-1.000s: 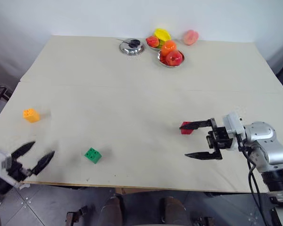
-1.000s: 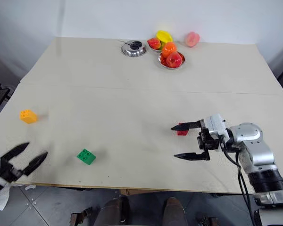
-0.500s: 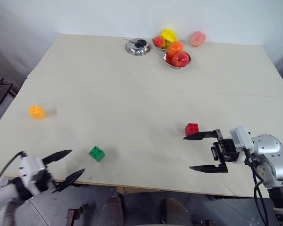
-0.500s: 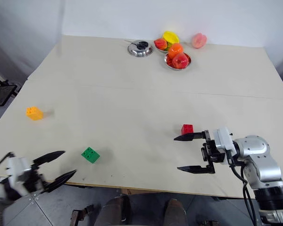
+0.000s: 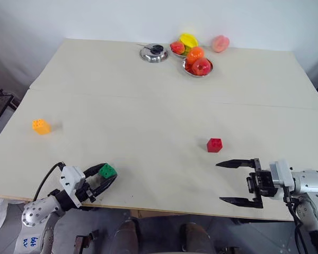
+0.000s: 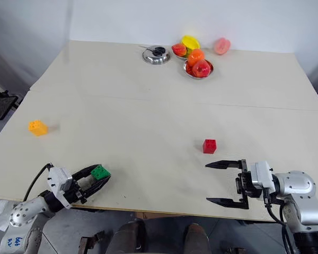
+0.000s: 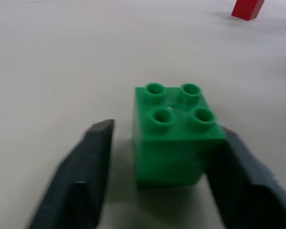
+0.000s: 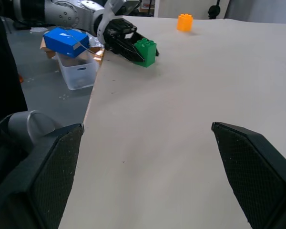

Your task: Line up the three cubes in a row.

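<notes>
The green cube sits near the table's front left edge, between the fingers of my left gripper. In the left wrist view one finger rests against the green cube and the other finger stands a sliver off it, so the jaws are narrowly open. The red cube lies right of centre, apart from everything. My right gripper hangs wide open and empty, in front of and slightly right of the red cube. The orange-yellow cube sits alone at the far left.
At the back of the table stand a bowl of fruit, a second fruit bowl, a small steel dish and a loose peach. Beyond the table's left side, a blue box lies on a clear bin.
My left gripper has come in from beyond the front left edge to the green cube, and its jaws have narrowed around it. My right gripper has drawn back from the red cube toward the front edge.
</notes>
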Controlling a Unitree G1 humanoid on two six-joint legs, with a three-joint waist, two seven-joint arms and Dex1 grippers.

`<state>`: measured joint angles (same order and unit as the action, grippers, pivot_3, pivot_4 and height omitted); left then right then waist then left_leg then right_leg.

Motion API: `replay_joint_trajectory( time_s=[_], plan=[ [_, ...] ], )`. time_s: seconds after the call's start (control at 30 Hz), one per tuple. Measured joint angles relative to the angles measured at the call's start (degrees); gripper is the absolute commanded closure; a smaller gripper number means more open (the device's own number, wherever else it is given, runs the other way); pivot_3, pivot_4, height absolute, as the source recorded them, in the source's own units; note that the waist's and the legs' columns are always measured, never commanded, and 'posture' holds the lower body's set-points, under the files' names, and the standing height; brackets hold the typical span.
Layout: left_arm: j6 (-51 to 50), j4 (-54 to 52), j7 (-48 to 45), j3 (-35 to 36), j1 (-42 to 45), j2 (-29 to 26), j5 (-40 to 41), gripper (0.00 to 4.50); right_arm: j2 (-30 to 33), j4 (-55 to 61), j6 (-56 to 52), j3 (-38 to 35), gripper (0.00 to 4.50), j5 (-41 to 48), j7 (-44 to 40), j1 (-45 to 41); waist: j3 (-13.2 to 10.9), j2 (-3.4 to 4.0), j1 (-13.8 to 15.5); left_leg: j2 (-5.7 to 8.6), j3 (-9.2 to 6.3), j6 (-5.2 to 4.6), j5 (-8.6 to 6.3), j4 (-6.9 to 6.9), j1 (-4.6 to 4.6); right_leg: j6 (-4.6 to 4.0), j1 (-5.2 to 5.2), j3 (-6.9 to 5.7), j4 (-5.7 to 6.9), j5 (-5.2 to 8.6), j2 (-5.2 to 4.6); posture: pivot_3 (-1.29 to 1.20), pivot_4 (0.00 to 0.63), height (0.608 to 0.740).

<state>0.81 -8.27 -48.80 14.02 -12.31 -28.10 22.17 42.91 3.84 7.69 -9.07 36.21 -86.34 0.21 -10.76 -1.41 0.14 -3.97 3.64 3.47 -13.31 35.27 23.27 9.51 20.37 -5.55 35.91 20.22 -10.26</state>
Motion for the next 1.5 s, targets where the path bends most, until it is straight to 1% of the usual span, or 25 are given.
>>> replay_joint_trajectory(
  time_s=[0.03, 0.07, 0.17, 0.27, 0.37, 0.4, 0.47, 0.5, 0.57, 0.63, 0.67, 0.73, 0.87, 1.0, 1.07, 1.3, 1.5],
  plan=[
    [-0.58, -0.16, -0.75, -0.73, 0.55, -0.80, 0.16, 2.84, 0.00, -0.01, 0.31, -0.80, 0.00, -0.30, 0.40, 0.68, 0.00, 0.00, 0.27, 0.00, 0.00, 0.00, 0.00, 0.00, 0.00, 0.00, 0.00, 0.00, 0.00, 0.00, 0.00, 0.00, 0.150, 0.740],
    [-1.01, -0.43, -1.35, -1.18, 0.97, -1.57, 0.19, 3.01, 0.00, -0.02, 0.59, -1.16, 0.00, -0.46, 0.61, 1.00, 0.00, 0.00, 0.38, 0.00, 0.00, 0.00, 0.00, 0.00, 0.00, 0.00, 0.00, -0.01, 0.00, 0.00, 0.00, 0.00, 0.150, 0.740],
    [-3.78, -0.03, -5.64, -4.38, 7.74, -5.40, 0.50, 3.00, 0.01, -0.16, 1.22, -3.69, 0.00, -0.98, 1.55, 3.74, 0.00, 0.00, 1.48, 0.00, 0.00, 0.01, 0.01, 0.02, 0.01, 0.00, 0.01, -0.01, 0.00, 0.00, 0.01, 0.00, 0.150, 0.740],
    [-8.38, 3.26, -9.28, -7.22, 21.15, -8.28, 1.30, 3.00, 0.05, -0.97, 1.46, -5.50, 0.00, -1.29, 2.32, 5.10, 0.00, 0.01, 1.84, 0.02, 0.00, -0.03, 0.04, 0.04, 0.02, 0.02, 0.00, -0.01, 0.01, -0.01, 0.02, 0.00, 0.150, 0.740],
    [-12.20, 10.12, -13.80, -11.82, 35.57, -7.92, 1.42, 3.00, 0.10, -1.43, 1.61, -7.34, 0.00, -1.61, 2.85, 6.32, 0.01, 0.01, 1.83, 0.02, 0.00, -0.03, 0.05, 0.07, 0.02, 0.05, -0.03, -0.01, 0.03, -0.03, 0.03, 0.00, 0.150, 0.740],
    [-12.51, 11.73, -14.99, -13.15, 38.76, -7.41, 1.32, 3.00, 0.12, -1.29, 1.76, -7.69, 0.00, -1.64, 3.06, 6.37, 0.01, 0.01, 1.70, 0.02, 0.01, -0.03, 0.05, 0.07, 0.02, 0.06, -0.03, -0.01, 0.01, -0.03, 0.03, 0.00, 0.150, 0.740],
    [-12.77, 17.79, -18.42, -17.08, 46.16, -3.76, 0.47, 3.00, 0.14, -1.20, 2.01, -9.00, 0.00, -1.71, 3.58, 7.46, 0.02, 0.04, 1.40, 0.03, 0.04, -0.03, 0.06, 0.12, 0.02, 0.07, -0.06, -0.01, 0.01, -0.03, 0.04, 0.00, 0.150, 0.740],
    [-12.42, 19.89, -19.34, -18.43, 48.10, -2.23, -0.06, 3.00, 0.14, -1.08, 2.07, -9.49, 0.00, -1.73, 3.85, 7.75, 0.02, 0.04, 1.26, 0.03, 0.05, -0.03, 0.06, 0.11, 0.02, 0.07, -0.06, -0.01, 0.01, -0.03, 0.04, 0.00, 0.150, 0.740],
    [-10.53, 26.80, -20.90, -21.93, 52.79, 2.59, -2.39, 3.00, 0.17, -0.96, 2.20, -10.42, 0.00, -1.82, 4.67, 8.52, 0.00, 0.01, 1.43, 0.03, 0.05, -0.04, 0.05, 0.20, 0.03, 0.08, -0.07, -0.01, -0.04, -0.03, 0.04, 0.00, 0.150, 0.740],
    [-6.87, 35.21, -21.67, -25.31, 56.96, 8.61, -5.42, 3.00, 0.17, -0.34, 2.23, -11.93, 0.00, -1.79, 5.56, 9.98, -0.02, -0.03, 1.59, 0.04, 0.05, -0.05, 0.04, 0.26, 0.06, 0.10, -0.08, -0.01, -0.07, -0.04, 0.04, 0.00, 0.150, 0.740],
    [-5.38, 37.92, -21.78, -26.32, 58.09, 10.50, -6.52, 3.00, 0.19, 0.15, 2.23, -12.25, 0.00, -1.78, 5.85, 10.41, -0.04, -0.06, 1.52, 0.04, 0.05, -0.06, 0.04, 0.27, 0.07, 0.11, -0.08, -0.01, -0.09, -0.04, 0.04, 0.00, 0.150, 0.740],
    [-1.56, 47.08, -21.66, -27.65, 62.02, 15.49, -9.12, 3.00, 0.18, 1.43, 2.19, -13.84, 0.00, -1.68, 6.58, 12.79, -0.07, -0.12, 1.60, 0.04, 0.05, -0.07, 0.03, 0.29, 0.11, 0.11, -0.06, -0.01, -0.11, -0.05, 0.03, 0.00, 0.150, 0.740],
    [5.16, 59.02, -20.98, -27.99, 67.69, 20.91, -12.20, 3.00, -0.10, 4.56, 2.07, -15.22, 0.00, -1.54, 8.45, 15.54, -0.10, -0.17, 1.13, 0.04, 0.05, -0.07, 0.03, 0.27, 0.12, 0.12, -0.01, 0.00, -0.12, -0.05, 0.03, 0.00, 0.150, 0.740],
    [9.84, 68.19, -19.71, -27.35, 71.48, 23.09, -14.97, 3.00, -1.41, 8.68, 1.85, -15.98, 0.00, -1.44, 11.02, 18.25, -0.10, -0.17, 1.40, 0.04, 0.05, -0.07, 0.03, 0.28, 0.14, 0.12, -0.01, -0.01, -0.13, -0.05, 0.02, 0.00, 0.150, 0.740],
    [10.94, 71.72, -19.85, -27.20, 72.52, 23.14, -16.09, 3.00, -2.19, 10.82, 1.66, -16.00, 0.00, -1.38, 12.28, 19.40, -0.10, -0.17, 1.43, 0.04, 0.04, -0.08, 0.02, 0.28, 0.16, 0.12, 0.00, -0.02, -0.14, -0.05, 0.02, 0.00, 0.150, 0.740],
    [13.85, 76.85, -22.20, -25.40, 73.01, 20.98, -18.71, 3.00, -2.99, 12.66, 1.22, -16.15, 0.00, -1.32, 14.19, 22.26, -0.10, -0.17, 1.43, 0.04, 0.04, -0.08, 0.02, 0.28, 0.18, 0.12, 0.01, -0.02, -0.13, -0.05, 0.02, 0.00, 0.150, 0.740],
    [14.35, 79.08, -20.67, -24.11, 74.43, 22.01, -20.47, 3.00, -3.03, 11.71, 2.04, -16.21, 0.00, -1.33, 14.43, 22.63, -0.10, -0.17, 1.48, 0.04, 0.03, -0.10, 0.01, 0.30, 0.19, 0.12, 0.00, -0.02, -0.13, -0.05, 0.02, 0.00, 0.150, 0.740]
  ],
)
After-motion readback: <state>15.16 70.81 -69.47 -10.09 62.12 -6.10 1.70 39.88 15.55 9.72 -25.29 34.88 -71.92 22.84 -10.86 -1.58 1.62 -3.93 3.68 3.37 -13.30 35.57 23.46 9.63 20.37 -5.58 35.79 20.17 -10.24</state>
